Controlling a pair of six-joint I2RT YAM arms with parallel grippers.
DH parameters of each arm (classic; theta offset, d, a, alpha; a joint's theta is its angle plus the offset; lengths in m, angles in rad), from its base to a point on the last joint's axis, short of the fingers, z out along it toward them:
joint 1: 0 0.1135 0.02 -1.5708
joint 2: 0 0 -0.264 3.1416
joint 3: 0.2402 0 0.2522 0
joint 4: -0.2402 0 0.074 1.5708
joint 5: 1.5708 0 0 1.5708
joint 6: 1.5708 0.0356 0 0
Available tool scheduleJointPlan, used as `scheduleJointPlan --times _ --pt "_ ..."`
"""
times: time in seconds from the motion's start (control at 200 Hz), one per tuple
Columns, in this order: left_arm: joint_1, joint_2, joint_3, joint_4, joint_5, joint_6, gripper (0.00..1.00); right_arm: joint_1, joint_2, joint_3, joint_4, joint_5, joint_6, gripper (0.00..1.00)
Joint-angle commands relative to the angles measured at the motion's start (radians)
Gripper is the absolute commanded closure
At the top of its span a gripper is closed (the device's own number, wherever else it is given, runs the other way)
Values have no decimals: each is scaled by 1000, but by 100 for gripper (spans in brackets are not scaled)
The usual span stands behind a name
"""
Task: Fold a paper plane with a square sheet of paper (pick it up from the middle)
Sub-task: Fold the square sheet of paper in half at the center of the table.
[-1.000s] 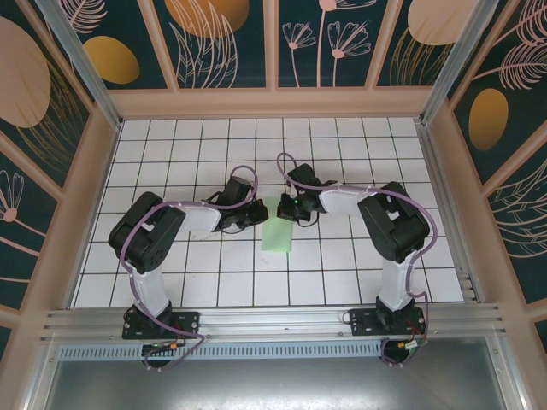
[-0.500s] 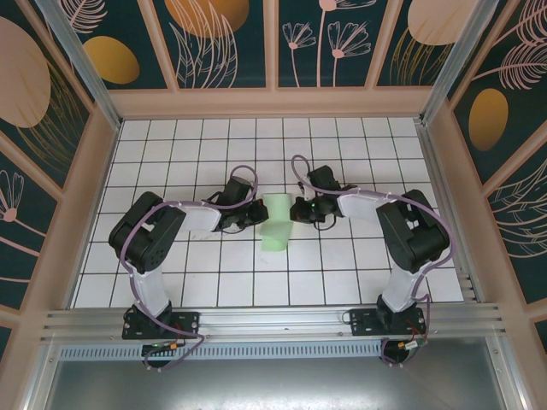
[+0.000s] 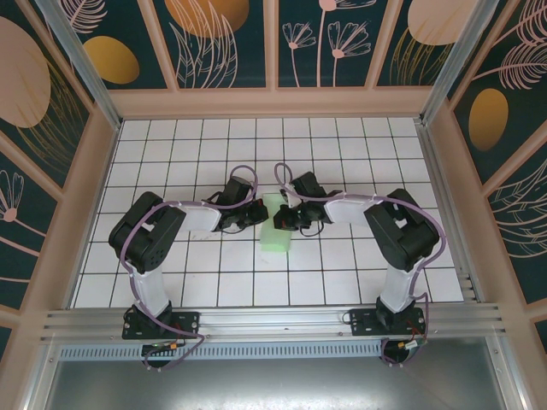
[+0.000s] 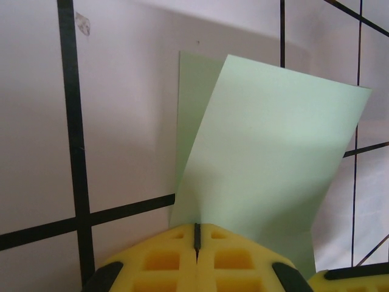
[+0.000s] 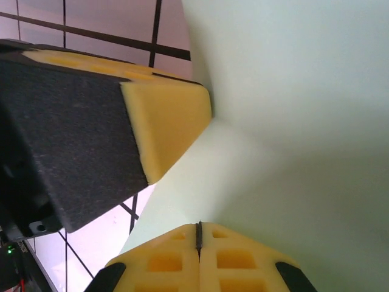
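Note:
The square sheet of paper [image 3: 276,237] is pale mint green and lies folded over itself at the table's middle, between the two grippers. In the left wrist view the square sheet of paper [image 4: 267,152] rises as a slanted flap over a flat lower layer. My left gripper [image 4: 196,230] is shut on its near edge, and the left gripper [image 3: 260,215] sits at the sheet's left side. My right gripper [image 5: 199,228] is shut on the square sheet of paper [image 5: 292,121] from the opposite side, and the right gripper [image 3: 281,219] is over its top. The left gripper's yellow fingers [image 5: 164,115] touch the paper close by.
The table [image 3: 342,265] is white tile with a black grid, fenced by dark patterned walls [image 3: 273,102] on three sides. An aluminium rail [image 3: 273,320] runs along the near edge by the arm bases. Both arms meet over the middle tiles.
The right gripper swung out to the right, then came back left over the sheet. The raised, curled flap now lies lower. The left gripper has stayed put.

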Motion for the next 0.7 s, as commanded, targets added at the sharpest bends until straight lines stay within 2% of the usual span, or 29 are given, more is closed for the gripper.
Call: scheduleJointPlan --times 0.0,0.41,0.696 --pt "7 149 -71 -207 -172 -1 100 -4 1 -35 -14 -25 -32 96" --pt "7 159 -75 -205 -183 -3 100 -19 -31 -110 -86 -14 -114 97" --pt "7 160 -83 -202 -187 -3 100 -58 -138 -236 -117 -26 -190 98"
